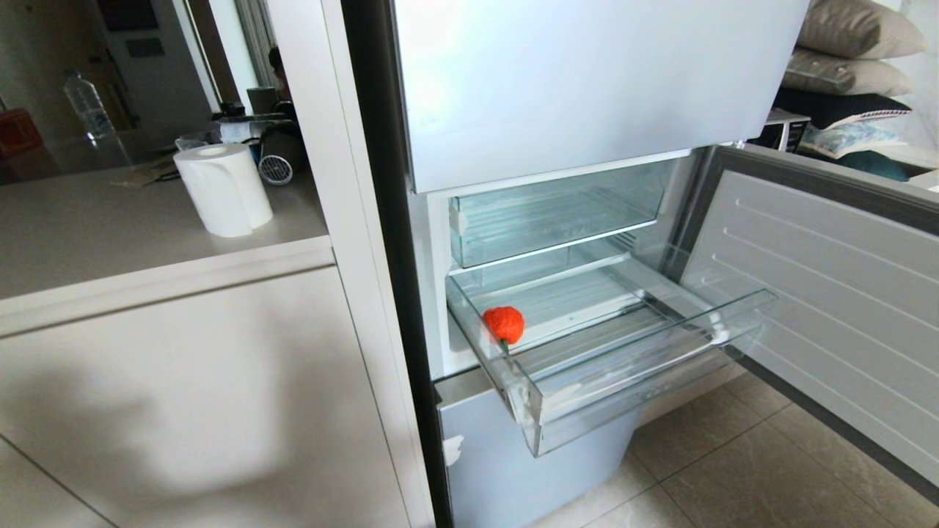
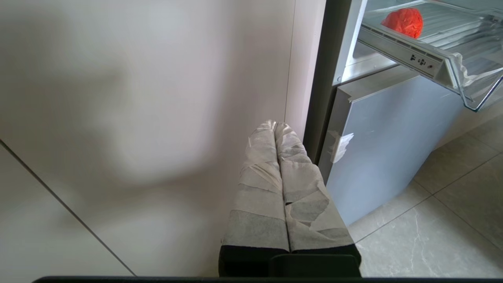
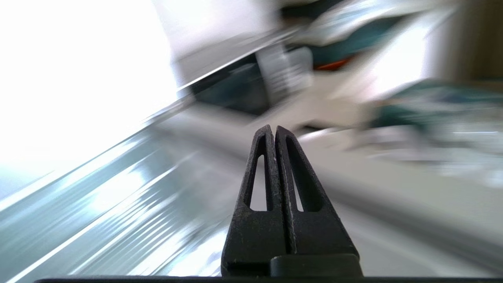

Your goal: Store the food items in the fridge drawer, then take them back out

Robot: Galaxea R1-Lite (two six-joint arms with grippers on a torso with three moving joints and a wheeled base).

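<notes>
One round orange-red food item (image 1: 504, 323) lies in the pulled-out clear fridge drawer (image 1: 645, 389), near its left wall. From the left wrist view the same food item (image 2: 404, 22) shows in the fridge drawer (image 2: 463, 70) over its side wall. My left gripper (image 2: 274, 125), fingers wrapped in pale tape, is shut and empty, low beside the cabinet front. The black right gripper (image 3: 274, 129) is shut with nothing between its fingers, over blurred ribbed clear plastic. Neither arm shows in the head view.
The fridge door (image 1: 829, 293) stands open to the right. A shallower clear bin (image 1: 550, 216) sits pushed in above the drawer. A white counter (image 1: 147, 227) at left carries a paper roll (image 1: 224, 189) and a bottle (image 1: 86, 103). Tiled floor (image 1: 733, 469) lies below.
</notes>
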